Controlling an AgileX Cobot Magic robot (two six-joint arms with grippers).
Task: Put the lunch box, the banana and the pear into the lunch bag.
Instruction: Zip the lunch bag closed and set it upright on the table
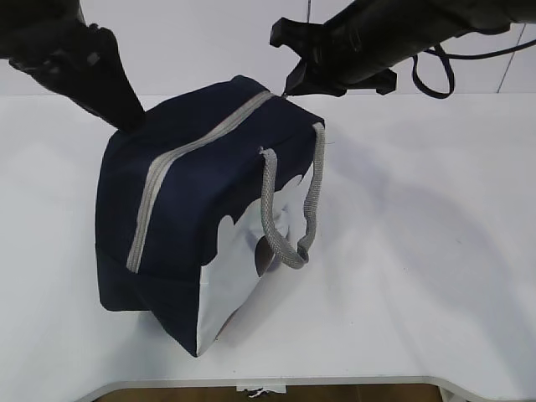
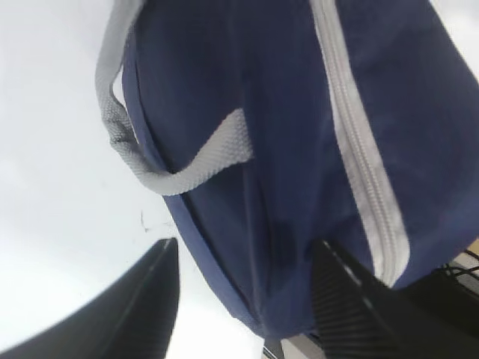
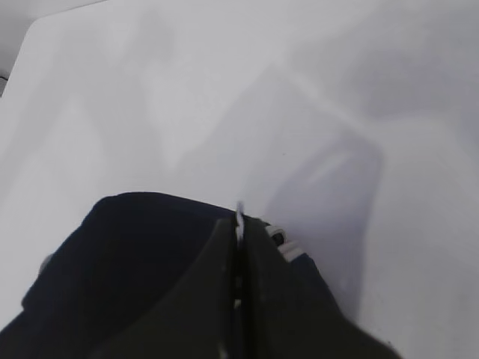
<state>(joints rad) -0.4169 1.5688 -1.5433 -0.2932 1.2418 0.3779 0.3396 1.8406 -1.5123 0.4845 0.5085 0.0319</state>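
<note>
Table (image 1: 435, 276): I see a big white top, and the bag sits on it a bit left of the middle.
Lunch bag (image 1: 184, 218): It is big, boxy and dark blue. It stands on the table with its white side panel facing 5 o'clock in my outside view.
Zipper (image 1: 167, 180): The grey line runs from 7 o'clock up to 1 o'clock over the top of the bag, and it looks zipped shut.
Handles (image 1: 289, 209): One grey strap loop hangs down the near side. My left wrist camera shows another loop (image 2: 150, 161) on the far side.
Left gripper (image 2: 247, 299): My two dark fingers stand apart, one on each side of the bag's end corner. I cannot see them squeezing it.
Right gripper (image 3: 238, 247): My fingers are pressed tight together on the small metal zipper pull (image 3: 240, 217) at the bag's 1 o'clock end.
In the way: My left arm (image 1: 84, 67) hides the bag's far left corner.
Writing: I can read no words on the bag.
</note>
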